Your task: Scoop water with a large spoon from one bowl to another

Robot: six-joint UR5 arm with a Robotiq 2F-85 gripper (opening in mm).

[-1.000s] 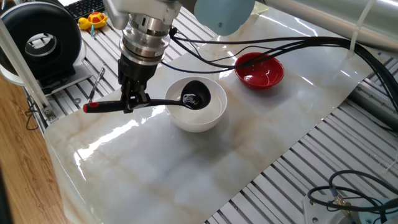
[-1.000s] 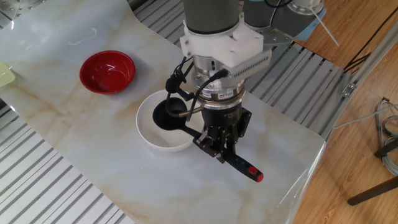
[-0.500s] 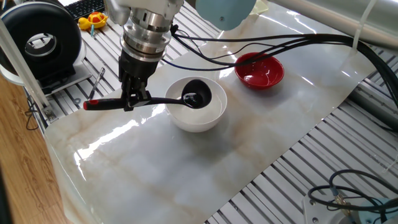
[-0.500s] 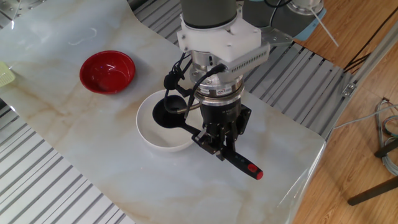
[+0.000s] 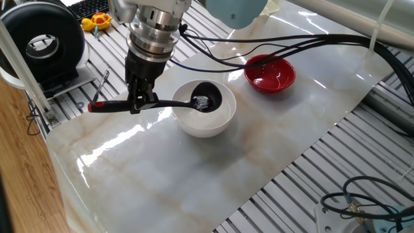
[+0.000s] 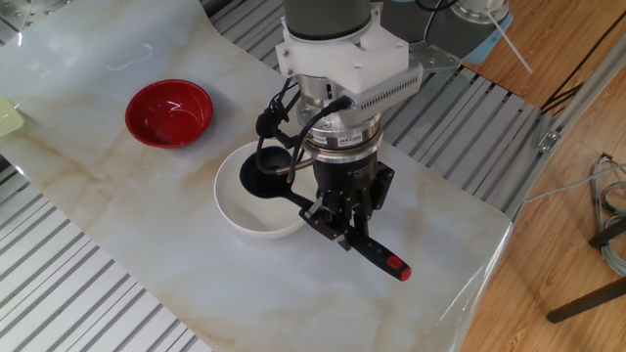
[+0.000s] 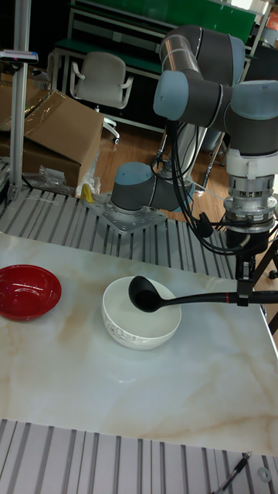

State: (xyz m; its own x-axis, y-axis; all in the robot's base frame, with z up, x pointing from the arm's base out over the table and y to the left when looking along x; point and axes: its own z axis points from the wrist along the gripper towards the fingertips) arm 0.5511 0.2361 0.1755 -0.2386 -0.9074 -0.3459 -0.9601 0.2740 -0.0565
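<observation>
Black large spoon (image 5: 169, 103) (red-tipped) | scoop over white bowl (image 5: 220, 122) | jaws clamp handle

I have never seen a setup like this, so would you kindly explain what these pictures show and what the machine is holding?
This is one robot arm at a marble-look table, filmed at the same moment by three fixed cameras: two look down from opposite sides, and a tall one looks across the table. At the arm's end is a gripper; its jaws are shut on the thin handle of a large black spoon, near the handle's middle. The scoop sits above the inside of a white bowl, near rim height in the tall view. A smaller red bowl stands apart, untouched. Water is too clear to make out.
</observation>
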